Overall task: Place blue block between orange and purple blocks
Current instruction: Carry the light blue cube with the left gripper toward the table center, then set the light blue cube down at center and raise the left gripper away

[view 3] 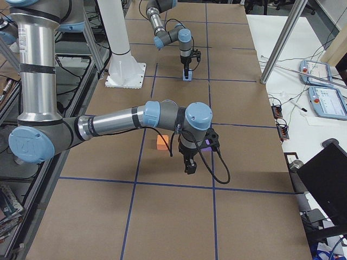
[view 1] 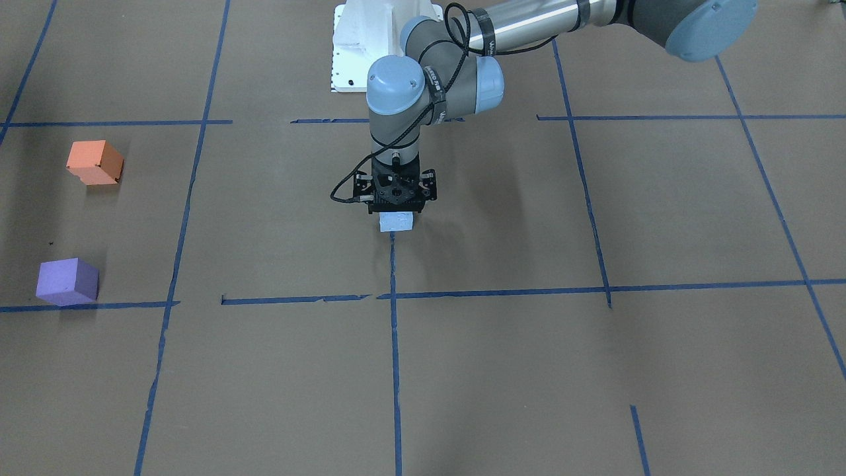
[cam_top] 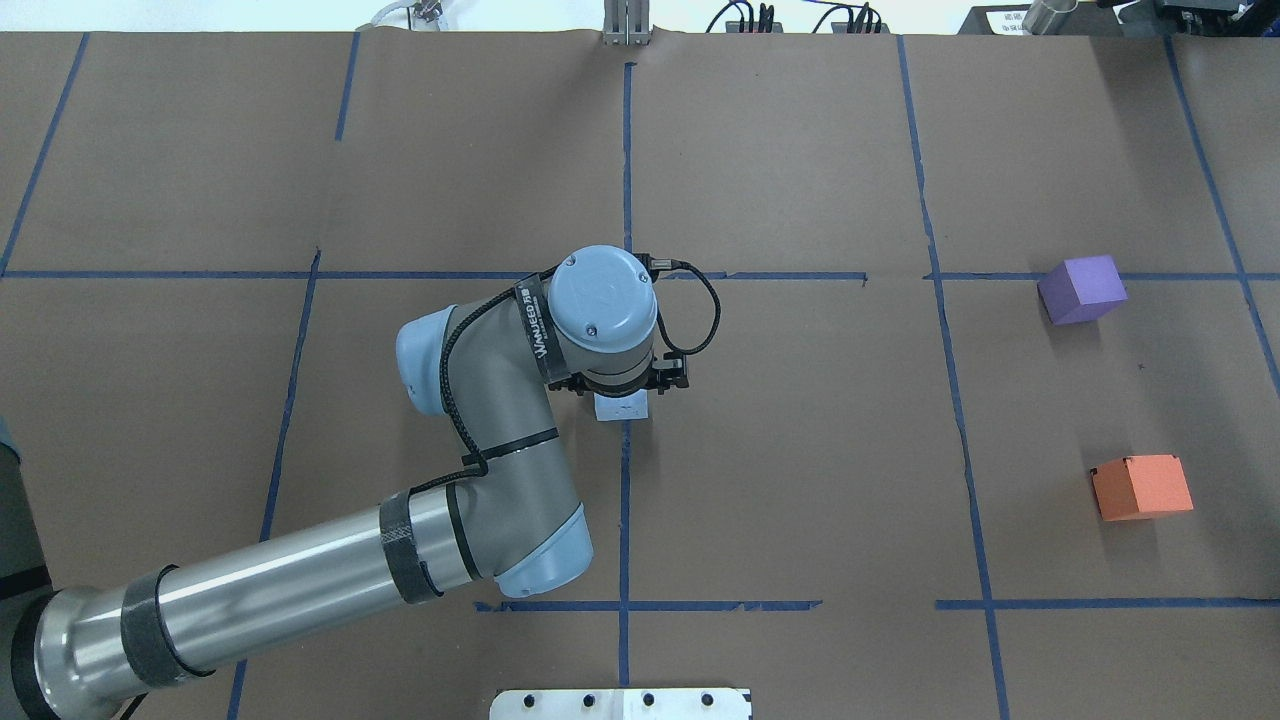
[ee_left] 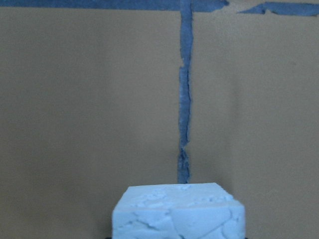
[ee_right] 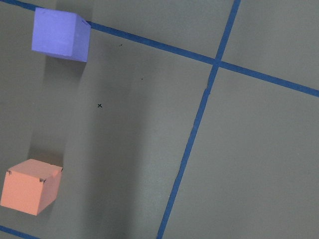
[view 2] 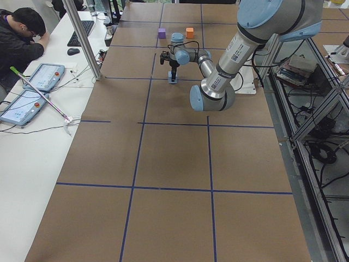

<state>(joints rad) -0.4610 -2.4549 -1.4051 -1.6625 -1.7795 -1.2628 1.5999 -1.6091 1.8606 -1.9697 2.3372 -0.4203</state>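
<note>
Blue block (ee_left: pixel 178 211), left tool (view 1: pixel 396 213) above (tape (ee_left: pixel 184 99) adjoining)

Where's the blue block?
Overhead view: the blue block is mid-table at the centre tape line, under the left gripper, far left of the purple block and orange block.

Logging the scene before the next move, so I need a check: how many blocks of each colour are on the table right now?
blue block: 1
orange block: 1
purple block: 1
Total: 3 blocks
</note>
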